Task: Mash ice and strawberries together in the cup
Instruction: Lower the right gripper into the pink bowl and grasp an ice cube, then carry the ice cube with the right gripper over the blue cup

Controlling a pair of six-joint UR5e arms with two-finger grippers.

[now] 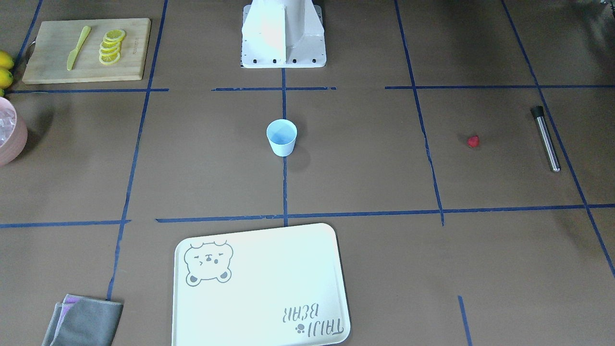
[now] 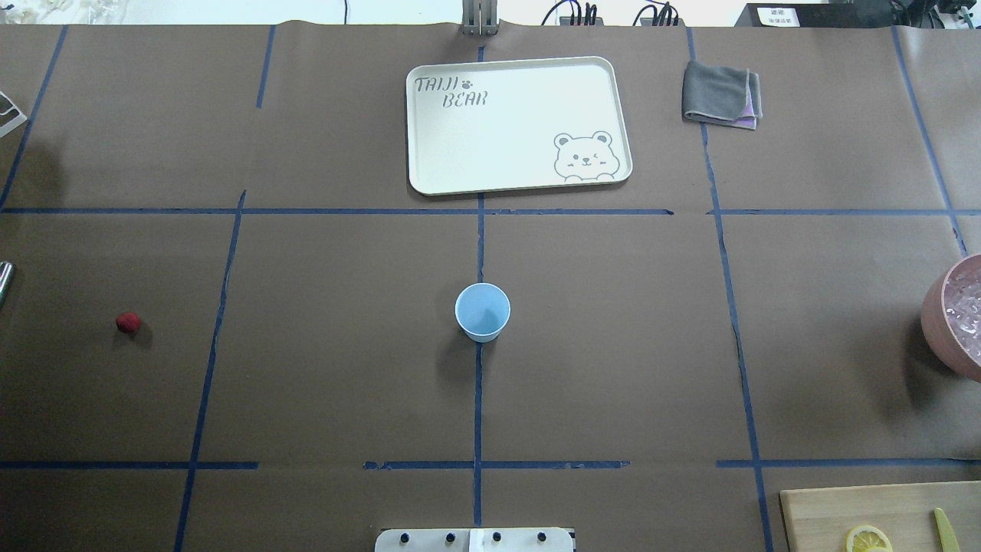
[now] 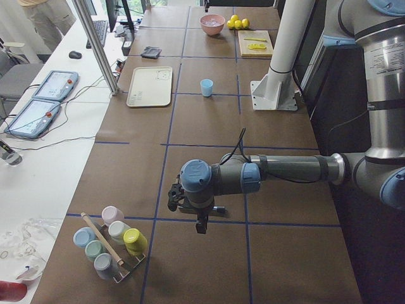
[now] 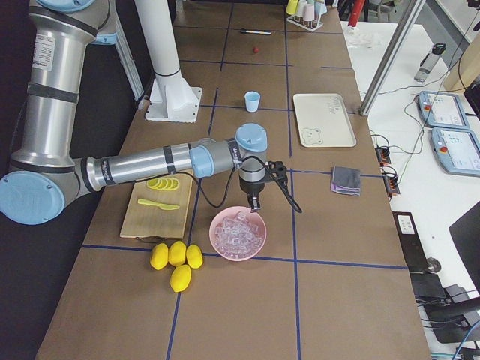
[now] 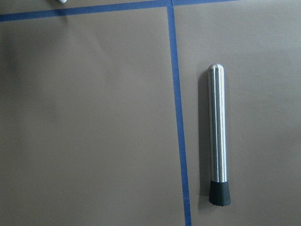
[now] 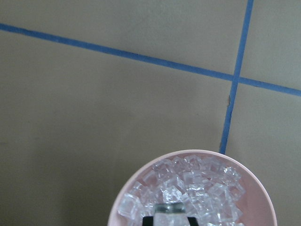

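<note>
Front view: the cup [image 1: 281,138] stands mid-table. The strawberry [image 1: 473,141] lies well apart from it, near a muddler [image 1: 546,139].

Left side: the left gripper [image 3: 201,225] points down well above the table, far from the cup. I cannot tell whether it is open.

Right side: the right gripper [image 4: 254,201] hangs just over the bowl [image 4: 238,259]. It is mostly closed.

Right wrist: ice [image 6: 202,186] lies in the bowl below the fingers.

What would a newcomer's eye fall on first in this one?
The pale-blue cup stands alone, seemingly empty, at the middle of the table. At the robot's right end the right gripper hangs over the pink bowl heaped with ice. On the robot's left side a tiny red strawberry lies in the open near a steel muddler with a black tip.
</note>
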